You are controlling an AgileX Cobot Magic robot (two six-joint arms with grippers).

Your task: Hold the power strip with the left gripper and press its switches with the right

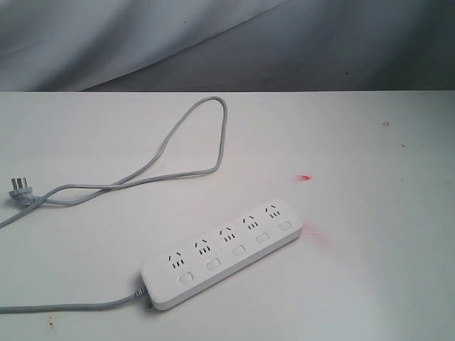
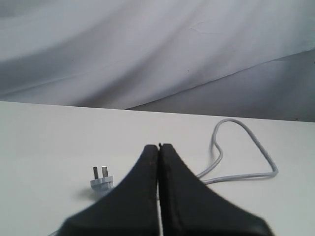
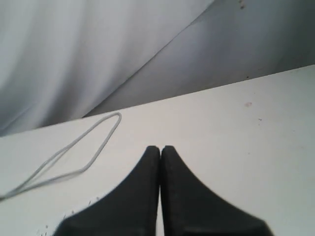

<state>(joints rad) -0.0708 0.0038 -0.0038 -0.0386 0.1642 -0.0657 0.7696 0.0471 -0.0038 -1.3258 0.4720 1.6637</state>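
The white power strip (image 1: 222, 253) lies slantwise on the white table in the exterior view, its row of five white switches (image 1: 237, 250) on the near side of the outlets. Its grey cable (image 1: 186, 145) loops away toward the back and ends in a plug (image 1: 19, 189) at the left edge. Neither arm shows in the exterior view. My left gripper (image 2: 159, 146) is shut with nothing in it, above the table near the plug (image 2: 101, 179) and cable loop (image 2: 243, 152). My right gripper (image 3: 160, 147) is shut and empty too, with the cable loop (image 3: 81, 145) off to one side.
A grey cloth backdrop (image 1: 227, 42) hangs behind the table's far edge. Small red marks (image 1: 306, 177) sit on the table by the strip's right end. A stretch of cable (image 1: 64, 307) runs off the strip's left end to the frame edge.
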